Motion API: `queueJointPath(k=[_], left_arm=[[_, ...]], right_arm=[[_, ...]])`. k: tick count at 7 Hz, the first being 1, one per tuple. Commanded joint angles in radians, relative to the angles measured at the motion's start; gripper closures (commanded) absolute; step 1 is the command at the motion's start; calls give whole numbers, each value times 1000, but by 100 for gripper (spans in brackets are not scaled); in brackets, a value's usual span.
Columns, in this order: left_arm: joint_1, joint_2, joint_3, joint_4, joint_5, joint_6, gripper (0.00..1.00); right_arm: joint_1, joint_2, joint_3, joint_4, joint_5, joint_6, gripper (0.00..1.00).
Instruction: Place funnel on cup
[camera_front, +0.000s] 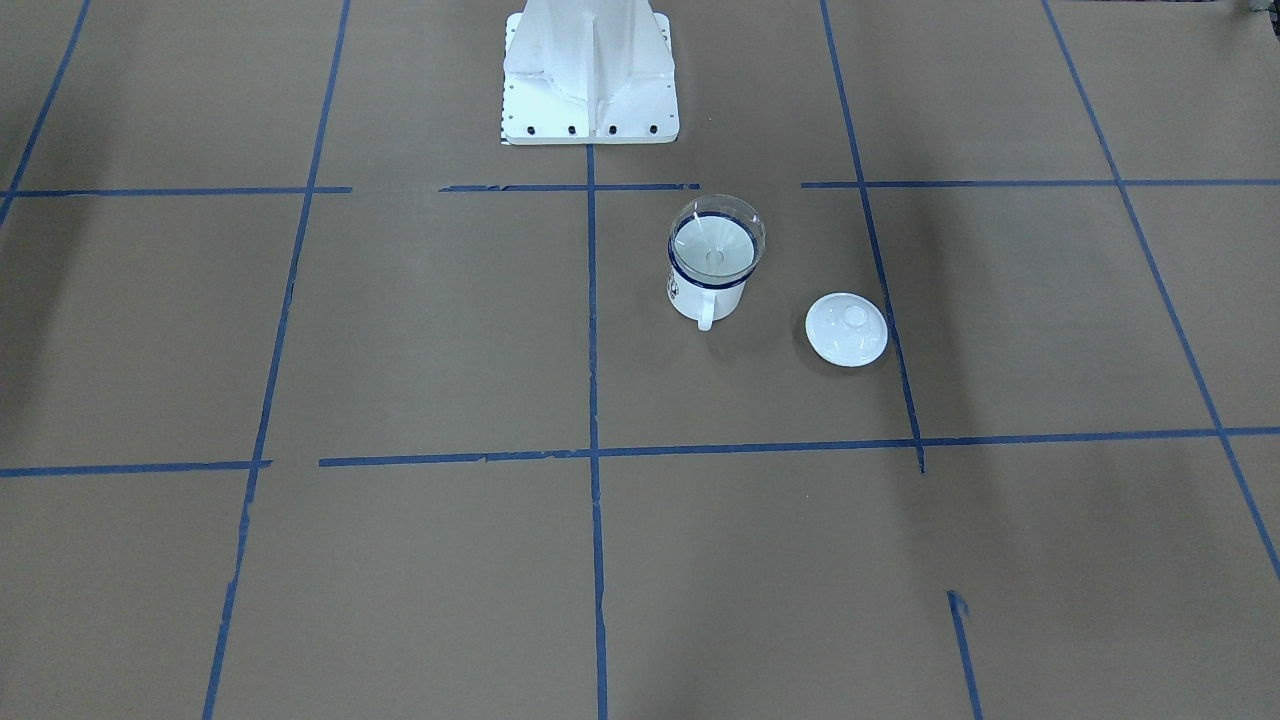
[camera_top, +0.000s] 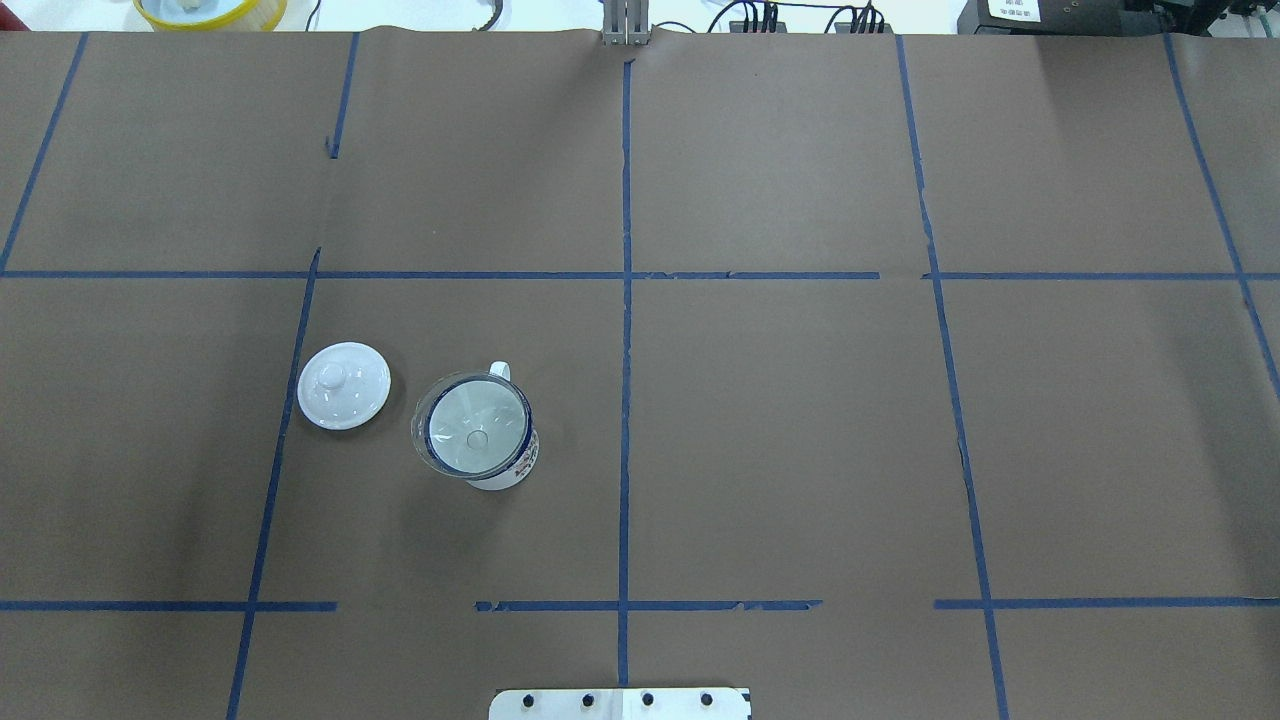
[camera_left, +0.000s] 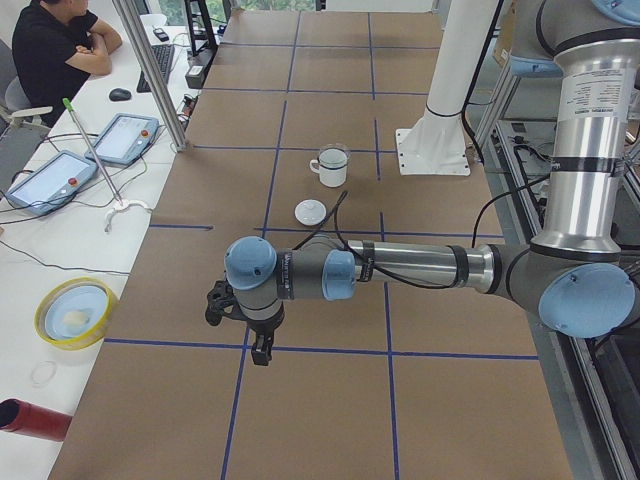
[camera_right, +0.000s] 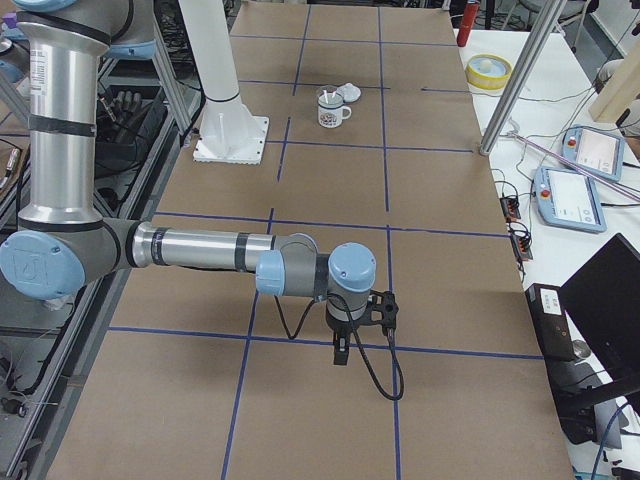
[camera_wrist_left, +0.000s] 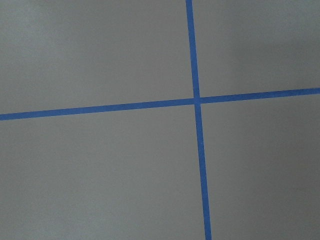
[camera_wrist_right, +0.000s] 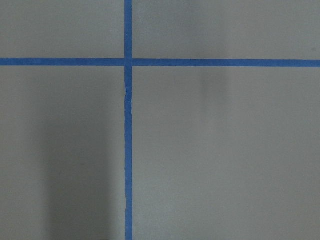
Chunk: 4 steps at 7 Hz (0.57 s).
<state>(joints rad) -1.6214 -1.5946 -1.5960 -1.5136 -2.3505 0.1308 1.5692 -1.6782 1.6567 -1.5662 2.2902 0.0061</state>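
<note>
One clear funnel (camera_front: 715, 240), seated upright in the mouth of a white enamel mug with dark blue rim (camera_front: 712, 297), well apart from both grippers. One white round knobbed lid (camera_front: 846, 329), just beside the mug. The left gripper (camera_left: 260, 352) and right gripper (camera_right: 342, 352) each hang over the brown paper-covered table (camera_front: 400, 330); I cannot tell their finger spacing.

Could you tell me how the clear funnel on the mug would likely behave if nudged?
The funnel looks like thin clear plastic, so it is probably light and easily shifted. Merely resting on the cup, it might tilt or slide.
</note>
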Motion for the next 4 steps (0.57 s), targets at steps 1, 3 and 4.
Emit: queueJointPath(k=[1, 3, 4], left_arm=[[0, -5, -4, 0, 2, 0, 0], [0, -5, -5, 0, 2, 0, 0], [0, -5, 4, -2, 2, 1, 0]], right_arm=[[0, 0, 0, 0, 0, 0, 0], [0, 0, 0, 0, 0, 0, 0], [0, 0, 0, 0, 0, 0, 0]])
